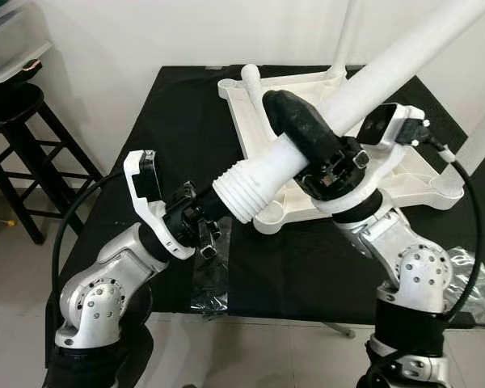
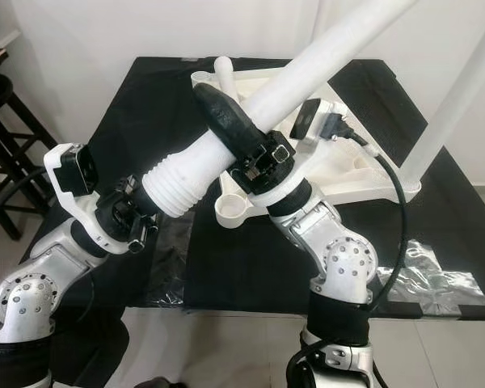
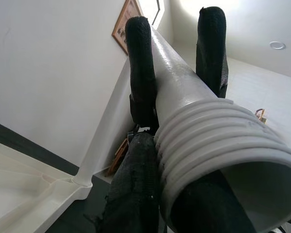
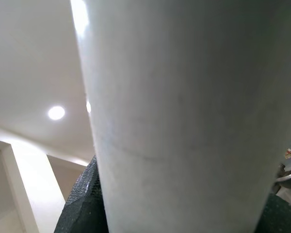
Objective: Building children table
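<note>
Left wrist view, ribbed white leg [image 3: 223, 145], rubbery claw [image 3: 177, 58]

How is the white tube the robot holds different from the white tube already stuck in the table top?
The held leg slants in the air, clasped by the right claw; the fitted leg stands upright in the table top. The held leg shows its ribbed screw end; the fitted leg's is hidden. Both are white tubes.
</note>
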Available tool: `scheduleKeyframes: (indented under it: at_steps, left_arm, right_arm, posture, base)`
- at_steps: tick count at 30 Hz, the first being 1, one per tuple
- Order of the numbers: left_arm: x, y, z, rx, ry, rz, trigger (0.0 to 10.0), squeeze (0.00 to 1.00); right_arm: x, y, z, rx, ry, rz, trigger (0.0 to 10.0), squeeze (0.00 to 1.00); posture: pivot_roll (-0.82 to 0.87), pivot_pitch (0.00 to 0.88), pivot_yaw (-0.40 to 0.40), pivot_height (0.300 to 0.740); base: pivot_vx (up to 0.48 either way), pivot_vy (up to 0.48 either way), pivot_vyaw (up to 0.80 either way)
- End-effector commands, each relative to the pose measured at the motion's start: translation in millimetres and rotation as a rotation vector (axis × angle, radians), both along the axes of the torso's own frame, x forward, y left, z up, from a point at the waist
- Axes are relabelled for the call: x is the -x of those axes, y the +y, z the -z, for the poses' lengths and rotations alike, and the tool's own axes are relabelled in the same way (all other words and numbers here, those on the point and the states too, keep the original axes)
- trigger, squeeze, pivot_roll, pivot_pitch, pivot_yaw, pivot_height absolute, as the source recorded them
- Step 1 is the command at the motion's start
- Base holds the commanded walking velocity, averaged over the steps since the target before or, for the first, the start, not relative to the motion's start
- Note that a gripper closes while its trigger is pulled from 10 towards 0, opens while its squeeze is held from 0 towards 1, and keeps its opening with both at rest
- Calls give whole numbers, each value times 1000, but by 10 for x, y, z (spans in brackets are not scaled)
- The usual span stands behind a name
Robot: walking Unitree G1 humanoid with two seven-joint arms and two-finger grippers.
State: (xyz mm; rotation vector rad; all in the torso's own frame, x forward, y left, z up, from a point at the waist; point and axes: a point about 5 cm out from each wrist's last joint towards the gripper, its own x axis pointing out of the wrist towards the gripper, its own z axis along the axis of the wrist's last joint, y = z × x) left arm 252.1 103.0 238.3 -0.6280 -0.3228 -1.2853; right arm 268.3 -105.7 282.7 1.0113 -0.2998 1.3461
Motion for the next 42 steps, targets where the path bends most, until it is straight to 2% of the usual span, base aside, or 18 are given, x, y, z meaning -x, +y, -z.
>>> scheduleKeyframes:
  at_steps: [1, 2, 3, 6, 7, 10, 12, 17, 22, 26, 27, 32, 33, 35, 36, 37, 39, 42]
  left_arm:
    - [39, -65, 42, -23, 9, 59, 980, 0]
    - [39, -65, 42, -23, 9, 59, 980, 0]
    - [30, -60, 50, -19, 22, 56, 5255, 949]
    - [23, -55, 58, -16, 35, 54, 5255, 949]
    - [12, -41, 80, -20, 48, 43, 10000, 1000]
    - [6, 6, 145, -29, 68, 34, 10000, 1000]
    - [19, 125, 287, -45, 116, 27, 10000, 1000]
    - [42, 202, 401, -91, 142, 11, 10000, 1000]
    - [58, 365, 523, -132, 178, -64, 10000, 1000]
    - [36, 474, 554, -159, 184, -135, 10000, 1000]
    - [2, 543, 559, -179, 183, -185, 10000, 1000]
    - [-101, 659, 550, -241, 171, -309, 10000, 1000]
    - [-186, 725, 547, -264, 180, -401, 10000, 1000]
    - [-243, 771, 544, -277, 187, -464, 10000, 1000]
    - [-361, 858, 528, -273, 222, -606, 10000, 0]
    - [-458, 944, 517, -260, 260, -751, 10000, 0]
    - [-546, 1046, 516, -232, 312, -925, 10000, 0]
    - [-561, 1078, 528, -219, 330, -982, 10000, 0]
  right_arm:
    - [59, 61, -18, 4, -21, -51, 0, 0]
    - [59, 61, -18, 4, -21, -51, 0, 0]
    - [53, 60, -19, 4, -18, -46, 0, 0]
    - [49, 59, -20, 2, -16, -42, 0, 0]
    - [22, 46, -26, 0, -8, -19, 0, 0]
    - [-59, 0, -45, -11, 19, 43, 0, 0]
    - [-156, -101, -79, -46, 51, 110, 0, 0]
    - [-202, -164, -104, -56, 61, 157, 0, 0]
    - [-391, -356, -169, -72, 117, 327, 0, 0]
    - [-437, -422, -221, -39, 103, 404, 0, 0]
    - [-469, -425, -219, 22, 95, 463, 0, 0]
    - [-566, -431, -173, 132, 105, 596, 0, 0]
    - [-598, -414, -137, 191, 93, 649, 3961, 0]
    - [-619, -402, -114, 232, 80, 683, 3961, 0]
    - [-643, -372, -77, 286, 68, 720, 10000, 0]
    - [-671, -337, -32, 363, 46, 768, 10000, 0]
    - [-699, -301, 20, 446, 19, 823, 10000, 0]
    - [-708, -295, 33, 465, 10, 840, 10000, 0]
  posture:
    - [47, 90, -4, 740]
    - [47, 90, -4, 740]
    - [47, 90, -3, 740]
    - [47, 90, -3, 740]
    - [47, 90, -2, 740]
    - [47, 90, -2, 740]
    - [48, 92, -2, 740]
    - [52, 96, -1, 740]
    - [48, 101, -6, 740]
    - [42, 101, -1, 740]
    - [43, 103, 0, 740]
    - [43, 103, 0, 740]
    - [43, 103, 0, 740]
    - [43, 103, 0, 740]
    - [45, 104, 0, 740]
    - [45, 104, 0, 740]
    - [42, 102, 2, 740]
    - [42, 102, 2, 740]
  base:
    - [0, 0, 0]
    - [0, 0, 0]
    - [0, 0, 0]
    - [0, 0, 0]
    - [0, 0, 0]
    - [0, 0, 0]
    - [0, 0, 0]
    - [0, 0, 0]
    - [0, 0, 0]
    - [0, 0, 0]
    - [0, 0, 0]
    - [0, 0, 0]
    - [0, 0, 0]
    - [0, 0, 0]
    - [0, 0, 0]
    - [0, 0, 0]
    - [0, 0, 0]
    - [0, 0, 0]
